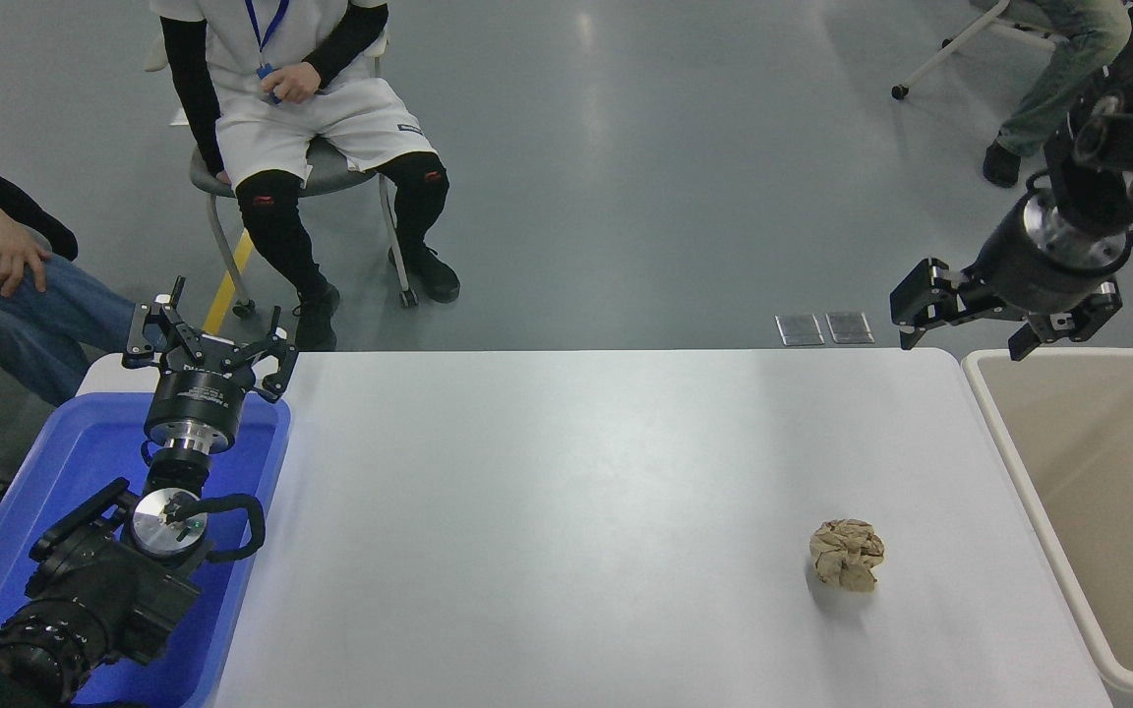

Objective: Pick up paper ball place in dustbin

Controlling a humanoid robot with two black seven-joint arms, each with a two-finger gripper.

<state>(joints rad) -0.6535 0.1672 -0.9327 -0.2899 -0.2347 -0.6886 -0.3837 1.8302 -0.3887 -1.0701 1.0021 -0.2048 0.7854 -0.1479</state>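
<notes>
White surface under us, grey floor beyond. Paper ball sits alone, near-right area, well short of dustbin at right edge. Our right gripper hangs high past far-right corner, jaws wide, empty. Left gripper parked over blue tray, jaws spread. We judge: descend straight over ball, straddle, close gently.
</notes>
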